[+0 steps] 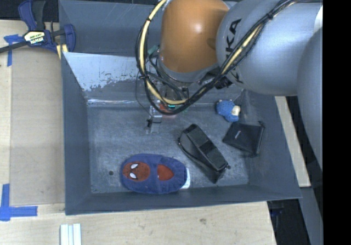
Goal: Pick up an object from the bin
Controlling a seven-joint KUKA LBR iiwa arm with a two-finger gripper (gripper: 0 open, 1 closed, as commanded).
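My gripper [152, 120] hangs low over the bare back-left part of the bin floor, mostly hidden under the arm's orange cover. A blue slipper with a red spider-mask face [154, 174] lies near the front wall, below and a little right of the gripper. A long black clip-like object [203, 151] lies slanted to the gripper's right. Nothing shows between the gripper and the floor.
A small black folded case [244, 137] leans near the right wall. A little blue toy with a yellow tip [226, 109] lies at the back right, clear of the arm's cables. The arm comes in from the right over the back of the bin.
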